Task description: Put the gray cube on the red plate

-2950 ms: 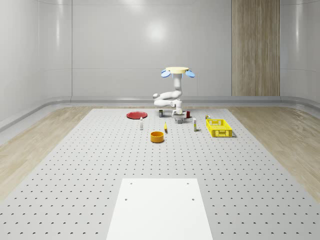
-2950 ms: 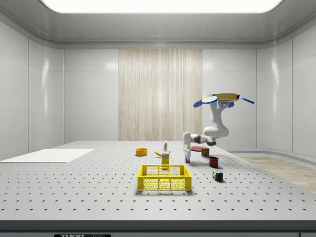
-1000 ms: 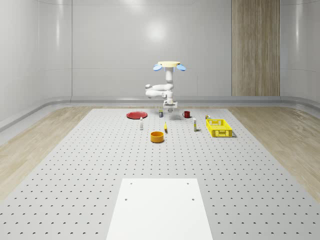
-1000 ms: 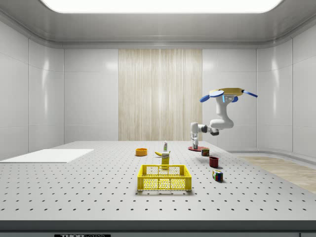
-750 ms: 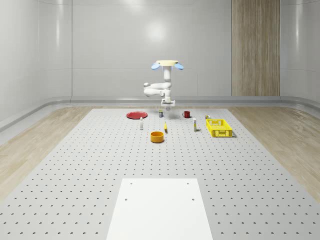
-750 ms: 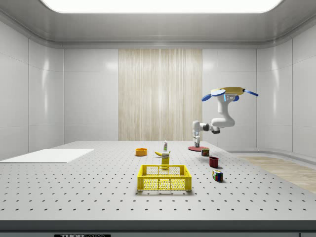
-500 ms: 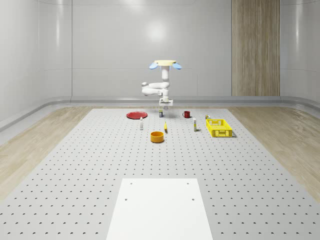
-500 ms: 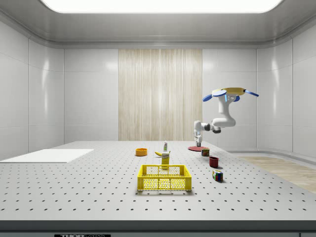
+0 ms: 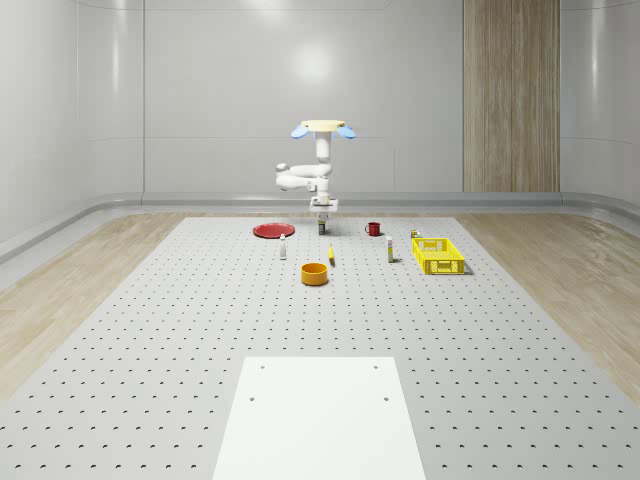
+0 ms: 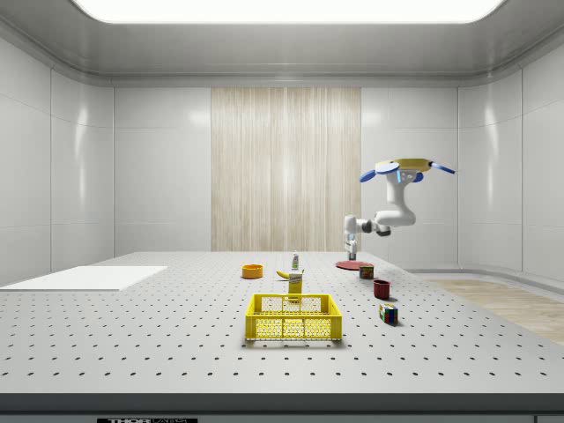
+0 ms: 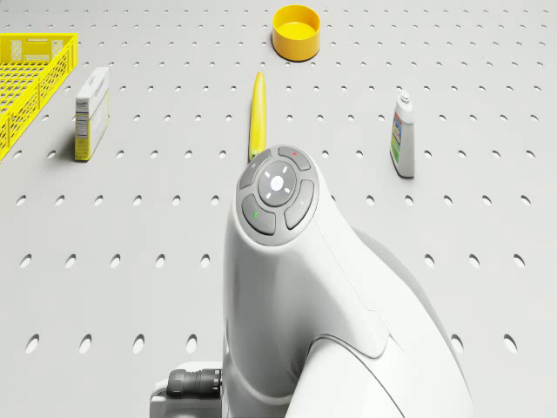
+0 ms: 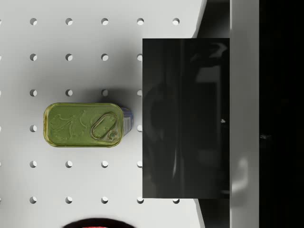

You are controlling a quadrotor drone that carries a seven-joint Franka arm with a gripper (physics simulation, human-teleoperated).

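- Red plate (image 9: 272,231)
- Yellow crate (image 9: 438,256), lattice walls
- Orange-yellow bowl (image 11: 297,31)
- Green-lidded tin (image 12: 84,125), embossed
- Dark gray cube (image 12: 186,118), glossy
- White table (image 9: 150,330), dotted with holes
- Blue rotors, tan-topped drone (image 10: 407,166)

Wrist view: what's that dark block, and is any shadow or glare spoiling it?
Wrist view: the dark block is glossy with faint reflections; its shadow falls beside the green tin, which stays readable. Whole-scene view: a bright ceiling-light glare patch marks the back wall.
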